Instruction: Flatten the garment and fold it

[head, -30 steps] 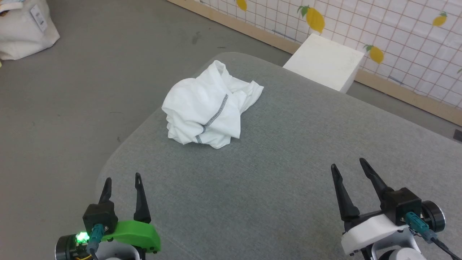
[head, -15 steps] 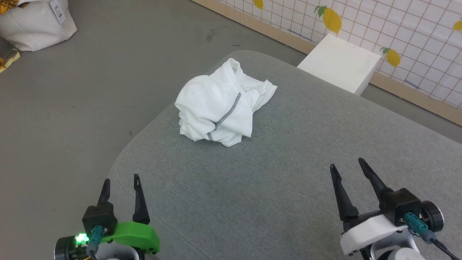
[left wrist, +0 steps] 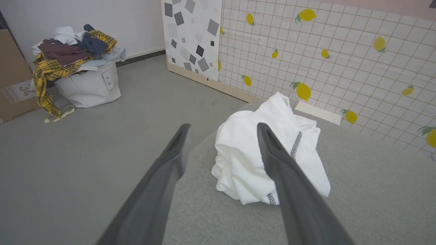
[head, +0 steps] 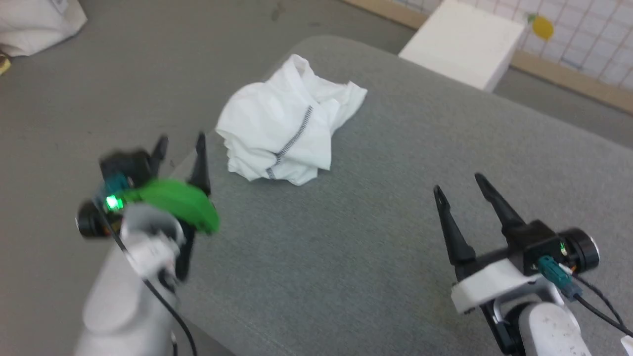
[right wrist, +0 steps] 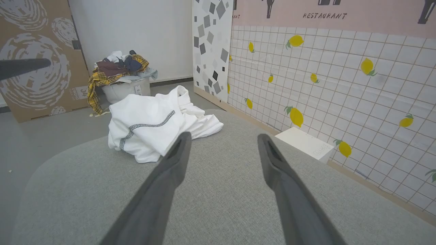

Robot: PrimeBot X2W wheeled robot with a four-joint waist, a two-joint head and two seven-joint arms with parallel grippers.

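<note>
Left gripper point(head: 180, 142) and right gripper point(head: 458, 184) gape wide, empty. White fabric bin point(left wrist: 89, 89) holds heaped clothes point(left wrist: 68, 51); I've raised the left toward the crumpled white zigzag-stitched shirt point(head: 282, 138).

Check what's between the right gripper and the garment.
Bare grey cushion, nothing else, between right gripper and garment; seen in head and right wrist views.

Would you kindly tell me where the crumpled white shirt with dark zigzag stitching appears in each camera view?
Head view: the crumpled white shirt with dark zigzag stitching lies upper centre, near the grey fabric cushion's far left corner.
Left wrist view: the shirt sits at centre, slightly right.
Right wrist view: the shirt sits left of centre.
Shared landmark: the rigid white box beyond the cushion's far edge, right of the shirt everywhere.
</note>
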